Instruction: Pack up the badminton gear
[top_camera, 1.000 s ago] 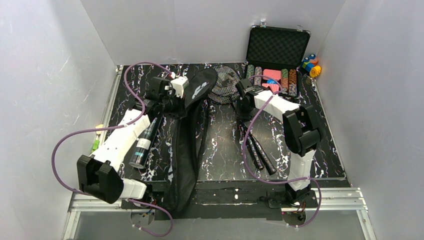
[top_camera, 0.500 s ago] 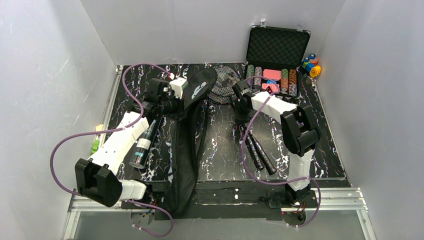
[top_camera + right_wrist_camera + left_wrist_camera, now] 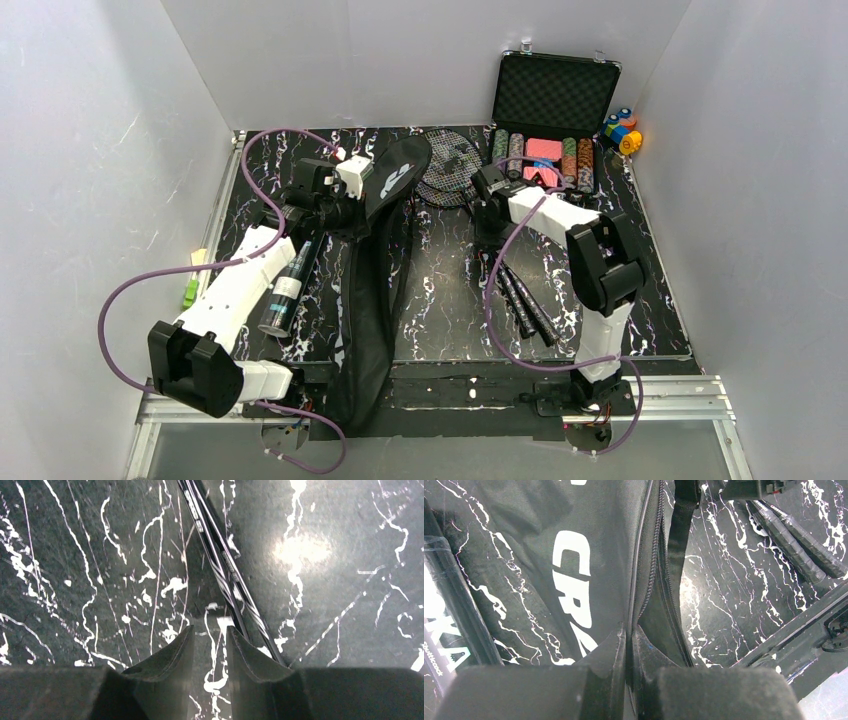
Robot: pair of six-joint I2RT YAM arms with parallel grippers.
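Note:
The long black bag [image 3: 375, 250] lies lengthwise down the table's middle left. My left gripper [image 3: 352, 203] is shut on the bag's zipper edge [image 3: 644, 580] near its top end; the left wrist view shows the jaws [image 3: 630, 630] pinching it. The dark tube [image 3: 288, 285] lies left of the bag and also shows in the left wrist view [image 3: 444, 610]. Two black racquets lie together, heads [image 3: 448, 170] at the back and handles [image 3: 527, 305] toward the front. My right gripper [image 3: 487, 215] hovers at their shafts [image 3: 220, 565], slightly open and empty, with the shafts just right of its fingers. No shuttlecocks show.
An open black case of poker chips [image 3: 555, 95] stands at the back right, with small coloured blocks [image 3: 622, 130] beside it. A small green and yellow object [image 3: 192, 285] lies off the table's left edge. White walls enclose the table.
The racquet handles have shifted slightly right and the right gripper moved a little with them. The left arm has shifted slightly left, still holding the bag.

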